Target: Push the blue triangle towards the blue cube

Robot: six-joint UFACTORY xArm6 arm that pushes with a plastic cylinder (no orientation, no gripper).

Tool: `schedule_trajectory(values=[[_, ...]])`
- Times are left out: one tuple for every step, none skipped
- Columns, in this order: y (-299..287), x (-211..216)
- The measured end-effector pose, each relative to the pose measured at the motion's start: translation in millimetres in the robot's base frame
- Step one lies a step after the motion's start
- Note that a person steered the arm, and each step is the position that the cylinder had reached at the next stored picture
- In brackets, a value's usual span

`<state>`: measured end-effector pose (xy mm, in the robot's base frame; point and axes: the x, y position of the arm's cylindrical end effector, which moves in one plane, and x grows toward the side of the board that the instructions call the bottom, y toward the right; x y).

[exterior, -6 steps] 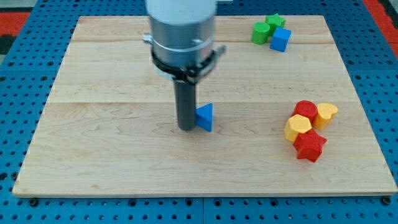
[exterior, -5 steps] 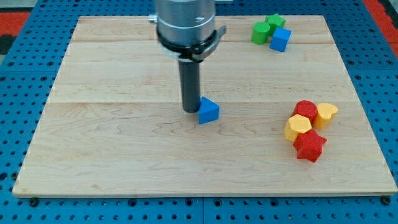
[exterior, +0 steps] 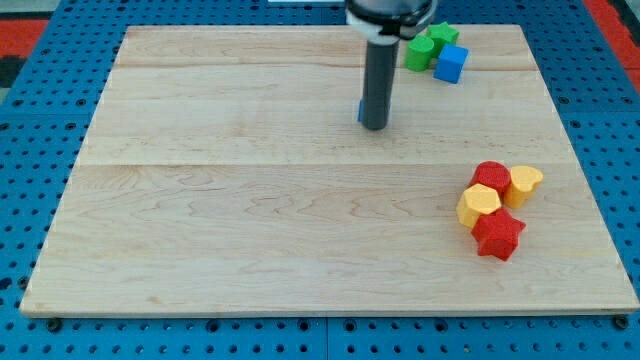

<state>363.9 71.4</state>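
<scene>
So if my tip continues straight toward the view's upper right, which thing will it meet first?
My tip already seems to touch the blue triangle, mostly hidden behind the rod. Beyond it, the line leads to the corner cluster: probably the blue cube or the green blocks beside it. Depth is unclear, so I cannot tell which.

You are looking at a lab bench setup, not a home or a shop. The pale wooden board [exterior: 250, 250], made of glued planks, lies flat on a blue perforated base [exterior: 20, 200] with a regular grid of holes, the kind of mounting plate used for fixtures; it shows on all sides of the board. Red strips [exterior: 610, 15] edge the far corners. On the board you have only small moulded test blocks in plain colours: a green and blue cluster [exterior: 435, 50] at the far right, a red and yellow cluster [exterior: 497, 208] at the right. A dark rod [exterior: 376, 85] on a grey machine mount comes down from the far edge.
</scene>
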Motion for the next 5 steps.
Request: schedule_trajectory(values=[[-17,-32],[-41,-55],[14,-63],[16,-61],[-4,-19]])
